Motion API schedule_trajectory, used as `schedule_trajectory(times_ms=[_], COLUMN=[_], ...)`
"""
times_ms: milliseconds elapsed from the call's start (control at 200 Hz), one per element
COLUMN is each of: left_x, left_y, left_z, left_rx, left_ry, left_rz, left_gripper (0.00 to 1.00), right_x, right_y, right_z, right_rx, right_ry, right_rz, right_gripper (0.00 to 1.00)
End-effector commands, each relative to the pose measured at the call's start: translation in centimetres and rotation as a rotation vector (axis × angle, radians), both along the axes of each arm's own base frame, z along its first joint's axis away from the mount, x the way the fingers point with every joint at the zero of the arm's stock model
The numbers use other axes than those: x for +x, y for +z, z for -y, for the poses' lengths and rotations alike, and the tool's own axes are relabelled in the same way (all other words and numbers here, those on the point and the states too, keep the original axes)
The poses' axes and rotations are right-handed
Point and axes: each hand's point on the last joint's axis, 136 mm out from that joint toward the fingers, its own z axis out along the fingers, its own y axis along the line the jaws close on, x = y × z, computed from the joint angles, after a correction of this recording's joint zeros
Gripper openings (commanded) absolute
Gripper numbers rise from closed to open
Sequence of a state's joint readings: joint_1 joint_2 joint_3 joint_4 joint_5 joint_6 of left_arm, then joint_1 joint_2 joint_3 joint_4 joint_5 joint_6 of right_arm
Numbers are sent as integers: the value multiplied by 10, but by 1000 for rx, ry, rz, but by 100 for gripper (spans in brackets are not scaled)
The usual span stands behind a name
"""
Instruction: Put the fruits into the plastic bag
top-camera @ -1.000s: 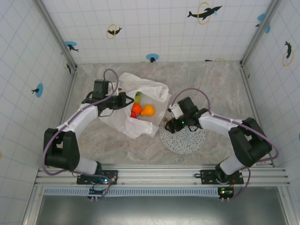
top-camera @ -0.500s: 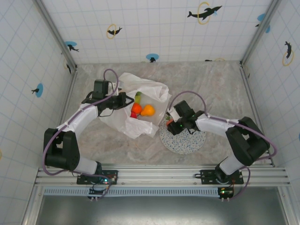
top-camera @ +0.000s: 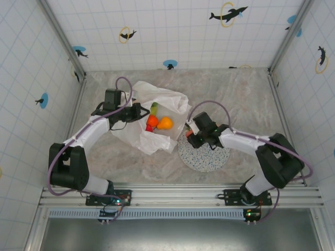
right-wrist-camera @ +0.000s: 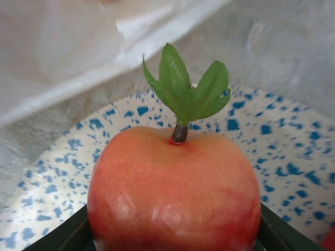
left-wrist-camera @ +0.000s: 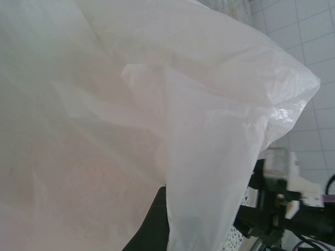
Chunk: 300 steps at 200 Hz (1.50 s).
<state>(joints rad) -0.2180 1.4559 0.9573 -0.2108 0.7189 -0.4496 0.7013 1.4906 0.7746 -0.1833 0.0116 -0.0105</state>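
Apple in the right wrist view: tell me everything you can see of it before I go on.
The apple is glossy and plastic-looking, red shading to peach on top, with a dark stem and green fabric-like leaves pointing away: it lies on its side. Behind it lie the speckled plate and the plastic bag; its underside is out of frame. The dark fingers of the right gripper flank it on both sides; whether they press on it I cannot tell.

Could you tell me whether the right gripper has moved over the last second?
Yes. The right gripper has shifted slightly across the speckled plate toward its far-left rim and the plastic bag.
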Motion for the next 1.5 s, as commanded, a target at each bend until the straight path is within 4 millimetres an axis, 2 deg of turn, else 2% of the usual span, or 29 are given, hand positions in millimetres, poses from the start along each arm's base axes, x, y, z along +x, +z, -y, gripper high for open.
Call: schedule_trajectory(times_ms=[0, 220, 445, 686, 821, 866, 1156, 1496], left_x=[-5, -5, -6, -7, -8, -7, -6, -7], left_y=[-4, -4, -4, -3, -4, -4, -5, -2], left_z=[4, 4, 4, 4, 5, 4, 6, 5], left_rx=[-8, -9, -10, -14, -18, -17, -23, -23], left_ry=[-21, -20, -23, -26, -27, -27, -31, -27], left_rz=[-8, -11, -9, -5, -9, -7, -17, -6], left_gripper=[0, 0, 0, 0, 0, 0, 0, 0], right_x=[7, 6, 11, 14, 15, 19, 25, 48], right_y=[32, 89, 121, 123, 117, 122, 113, 103], right_z=[3, -20, -39, -54, -61, -67, -89, -113], right_rx=[86, 298, 391, 403, 400, 423, 450, 445], right_ry=[-41, 5, 42, 65, 74, 82, 113, 104], right_rz=[98, 205, 255, 249, 223, 241, 208, 196], right_gripper=[50, 50, 49, 48, 48, 48, 47, 44])
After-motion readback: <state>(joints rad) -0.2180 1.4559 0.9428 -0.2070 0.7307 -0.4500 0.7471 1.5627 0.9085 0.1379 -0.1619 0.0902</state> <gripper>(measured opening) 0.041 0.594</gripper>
